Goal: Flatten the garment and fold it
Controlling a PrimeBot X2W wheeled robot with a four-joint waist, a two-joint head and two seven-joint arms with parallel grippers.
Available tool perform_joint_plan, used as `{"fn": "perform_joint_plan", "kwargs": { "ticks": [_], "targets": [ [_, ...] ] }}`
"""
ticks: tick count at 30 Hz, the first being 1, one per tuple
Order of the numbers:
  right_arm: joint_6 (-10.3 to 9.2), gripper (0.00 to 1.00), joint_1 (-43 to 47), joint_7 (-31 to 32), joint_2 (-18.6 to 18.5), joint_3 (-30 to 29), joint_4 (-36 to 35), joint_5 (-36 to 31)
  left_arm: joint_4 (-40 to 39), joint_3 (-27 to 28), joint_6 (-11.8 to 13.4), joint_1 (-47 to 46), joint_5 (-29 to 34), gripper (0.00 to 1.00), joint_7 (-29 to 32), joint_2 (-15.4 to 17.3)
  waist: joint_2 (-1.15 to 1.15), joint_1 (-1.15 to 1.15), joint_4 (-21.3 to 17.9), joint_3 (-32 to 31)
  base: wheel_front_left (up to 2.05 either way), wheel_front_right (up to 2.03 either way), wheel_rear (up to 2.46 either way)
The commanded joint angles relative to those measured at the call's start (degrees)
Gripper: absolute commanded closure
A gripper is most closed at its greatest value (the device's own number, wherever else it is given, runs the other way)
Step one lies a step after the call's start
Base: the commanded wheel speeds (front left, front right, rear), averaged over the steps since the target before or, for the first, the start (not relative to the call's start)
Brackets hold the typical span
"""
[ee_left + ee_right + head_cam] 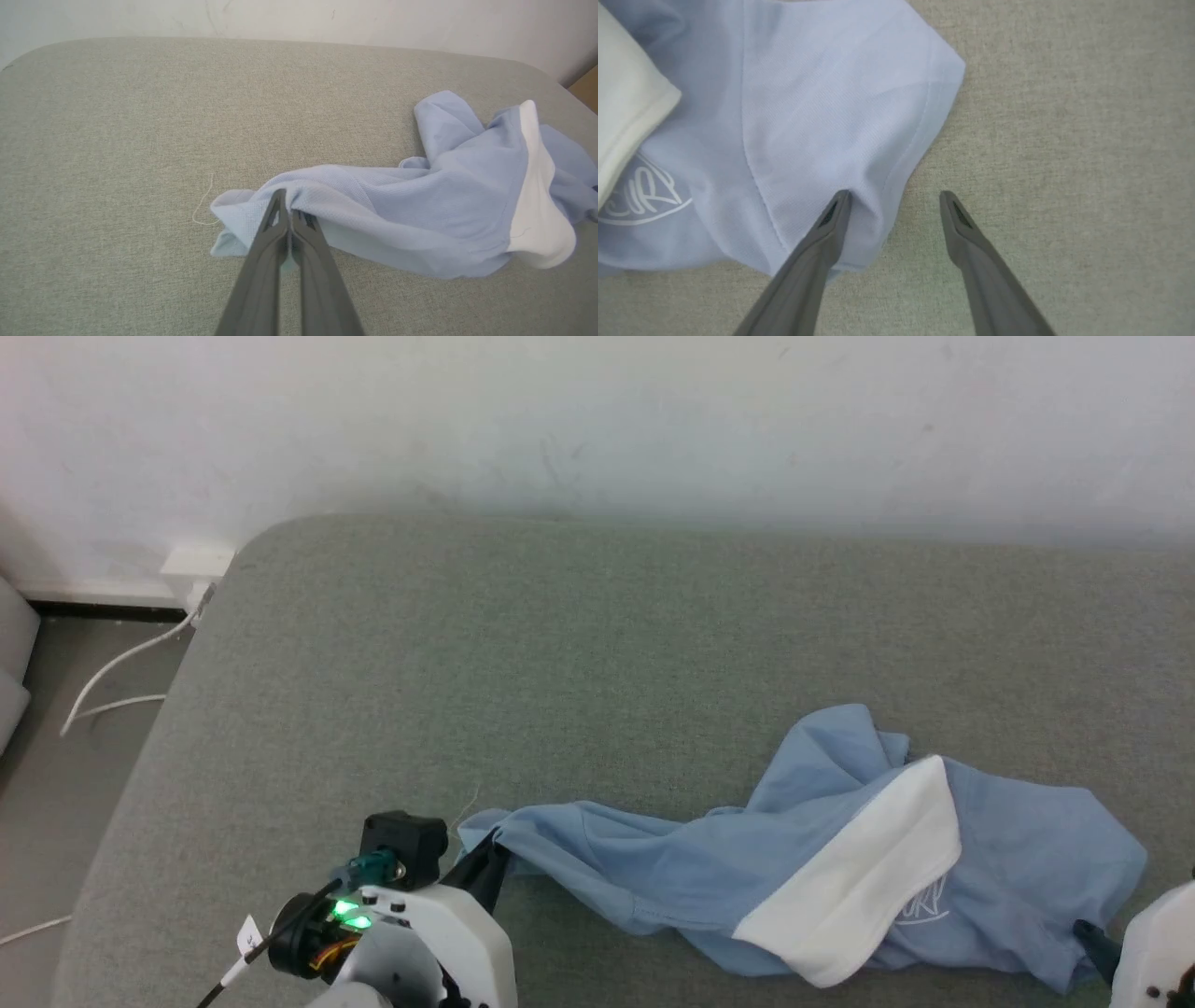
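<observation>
Two tools, one crumpled shirt (653,873): light, limp, easily bunched.
It lies heaped near the front of the grey surface (560,644). The left tool (286,207) is clenched on its left end; the right tool (894,205) stands spread astride the right edge, likely the second hold for pulling it flat.

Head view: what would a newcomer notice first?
The light blue shirt lies crumpled at the near right of the grey padded surface, its white collar folded across it. The left gripper is shut on the shirt's left end; the right gripper stands open astride its right edge.
</observation>
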Motion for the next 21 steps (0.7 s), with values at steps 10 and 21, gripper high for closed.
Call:
{"fn": "perform_joint_plan", "kwargs": {
  "ticks": [10,21],
  "targets": [
    [-0.05,0.36,-6.7,9.2,-1.2,3.9,13.1,4.9,-0.4,0.8,0.3,-0.5,0.1,1.0,-1.1,-0.1,0.0,-0.01,0.3,3.2,0.0,0.0,0.0],
    [-0.05,1.0,-8.6,5.8,-2.5,5.2,8.0,7.3,-0.9,3.6,1.2,0.6,-1.2,1.0,-3.3,1.4,0.0,-0.01,-0.8,0.1,0.0,0.0,0.0]
  ]
}}
